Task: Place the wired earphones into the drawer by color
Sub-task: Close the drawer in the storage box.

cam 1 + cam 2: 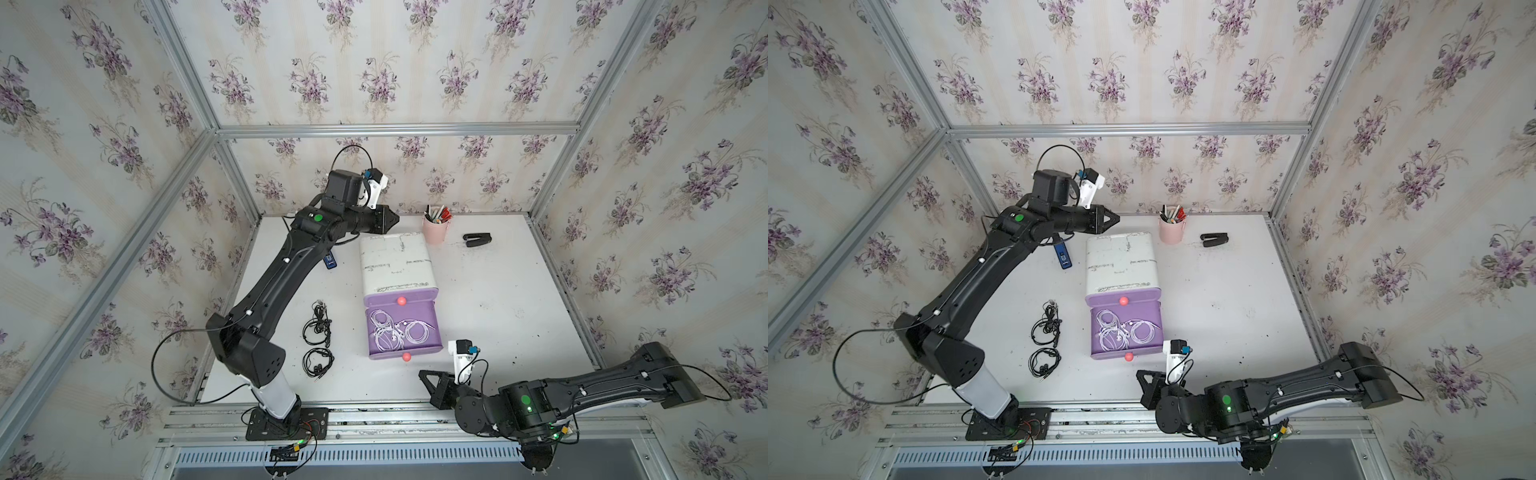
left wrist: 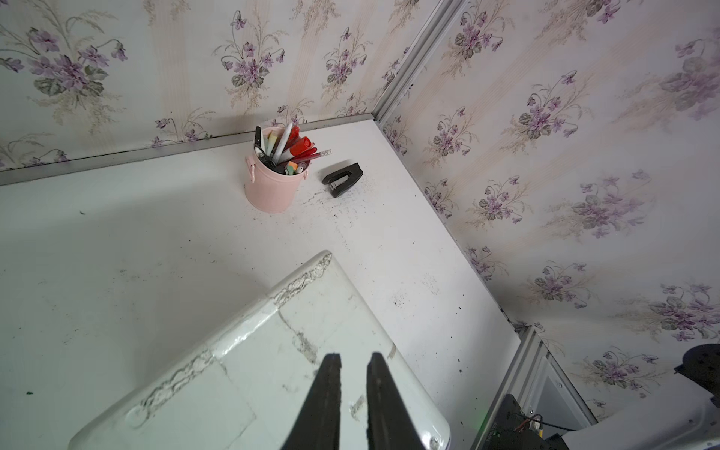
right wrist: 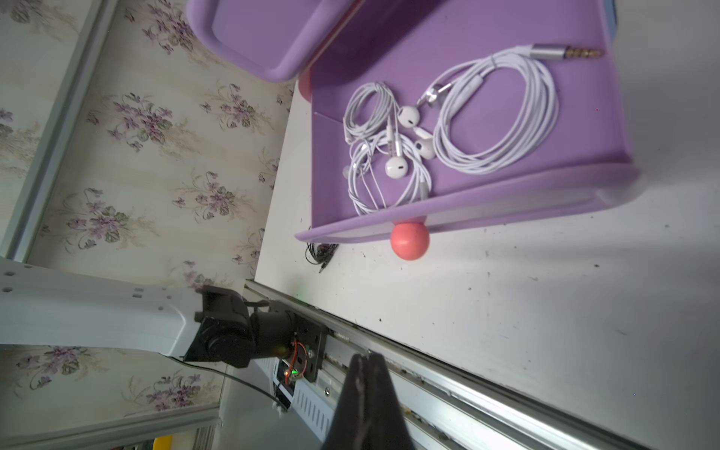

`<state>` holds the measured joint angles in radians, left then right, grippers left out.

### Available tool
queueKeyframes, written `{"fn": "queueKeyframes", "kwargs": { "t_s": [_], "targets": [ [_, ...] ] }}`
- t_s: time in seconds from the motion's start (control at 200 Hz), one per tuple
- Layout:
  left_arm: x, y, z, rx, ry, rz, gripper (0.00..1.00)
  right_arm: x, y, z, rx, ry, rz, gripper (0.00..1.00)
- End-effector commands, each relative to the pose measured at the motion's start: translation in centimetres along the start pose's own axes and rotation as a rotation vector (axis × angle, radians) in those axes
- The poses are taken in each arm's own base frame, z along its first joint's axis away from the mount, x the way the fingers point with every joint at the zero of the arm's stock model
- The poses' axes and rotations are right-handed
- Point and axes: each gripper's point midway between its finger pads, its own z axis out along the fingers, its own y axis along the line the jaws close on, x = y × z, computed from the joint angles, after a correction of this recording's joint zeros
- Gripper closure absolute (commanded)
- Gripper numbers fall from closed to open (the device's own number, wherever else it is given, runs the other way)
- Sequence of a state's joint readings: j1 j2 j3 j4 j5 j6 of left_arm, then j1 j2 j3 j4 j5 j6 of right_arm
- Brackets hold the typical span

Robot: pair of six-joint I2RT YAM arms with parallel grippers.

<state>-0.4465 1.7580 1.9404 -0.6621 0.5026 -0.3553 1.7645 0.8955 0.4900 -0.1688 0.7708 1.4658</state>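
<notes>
Thin white earphones (image 3: 424,148) lie coiled in the smooth purple drawer (image 3: 506,204), metal jack (image 3: 565,52) pointing right. Left gripper (image 2: 353,360) barely parted and empty; right gripper (image 3: 364,358) pressed together.

Left hand (image 2: 352,360) by white drawer unit (image 2: 249,374)

Lab robot cell dressed as a home desk: aluminium extrusion frame (image 1: 395,129), floral wallpaper panels (image 1: 415,54), white tabletop (image 1: 498,311) with pen cup (image 1: 435,230) and stapler (image 1: 477,240), arm base (image 1: 286,424) bolted to front rail (image 1: 374,415).
</notes>
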Motion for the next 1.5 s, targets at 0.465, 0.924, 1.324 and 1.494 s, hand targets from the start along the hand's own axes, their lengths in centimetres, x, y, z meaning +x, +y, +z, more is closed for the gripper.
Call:
{"fn": "queueKeyframes", "kwargs": {
  "t_s": [0.465, 0.924, 1.324, 1.494],
  "targets": [
    [2.5, 1.1, 7.4, 0.101, 0.166, -0.040, 0.86, -0.9, -3.4, 1.7, 0.113, -0.095, -0.037, 1.00],
    [5.4, 4.0, 8.7, 0.024, 0.237, -0.015, 0.87, -1.6, -4.6, 4.7, 0.114, -0.067, -0.030, 1.00],
    [8.5, 7.7, 9.9, -0.070, 0.298, -0.033, 0.87, -2.2, -4.3, 6.1, 0.116, -0.058, -0.041, 1.00],
    [9.3, 7.9, 10.3, -0.059, 0.310, -0.040, 0.87, -2.7, -4.2, 6.4, 0.117, -0.075, -0.044, 1.00]
  ]
}}
